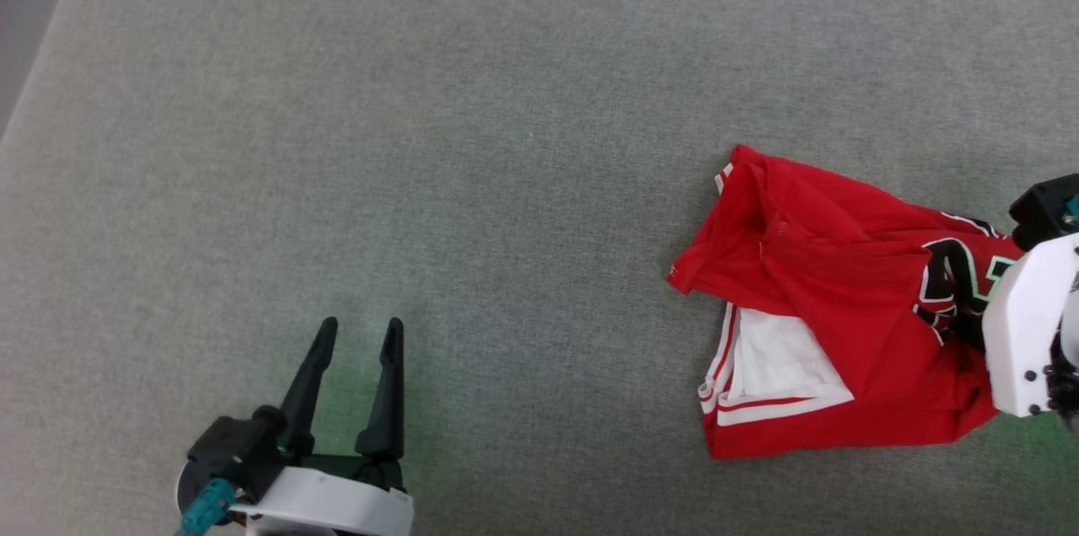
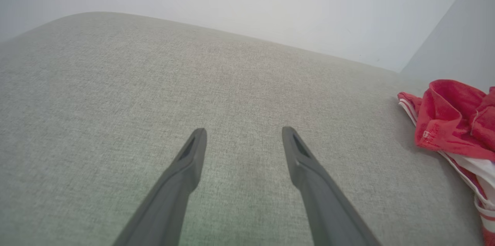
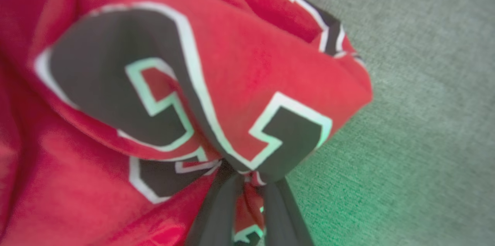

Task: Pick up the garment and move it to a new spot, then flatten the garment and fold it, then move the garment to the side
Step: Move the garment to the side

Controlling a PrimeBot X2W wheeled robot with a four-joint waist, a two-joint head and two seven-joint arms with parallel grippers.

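Pinching a fold of the shirt [image 3: 247, 64], the right gripper [image 3: 247, 182] has its two dark fingers close together with red cloth bunched between them, just below the black, white-edged numeral. The cloth above the fingertips is gathered into a raised loop. In the head view the shirt [image 1: 826, 300] lies crumpled on the right side of the grey fabric surface [image 1: 421, 140]. One white sleeve end with red-and-white stripe trim faces left, and the numeral side runs under the white wrist casing [image 1: 1024, 334] at the right edge. The left gripper [image 1: 362, 323] sits at the lower left, well apart from the shirt, with its fingers spread wide, nothing between them, and bare grey fabric beneath. From the left wrist, the shirt [image 2: 448, 122] shows as a rumpled red heap at the far right, below a pale wall [image 2: 270, 2]. A faint green tint falls on the fabric near each gripper.
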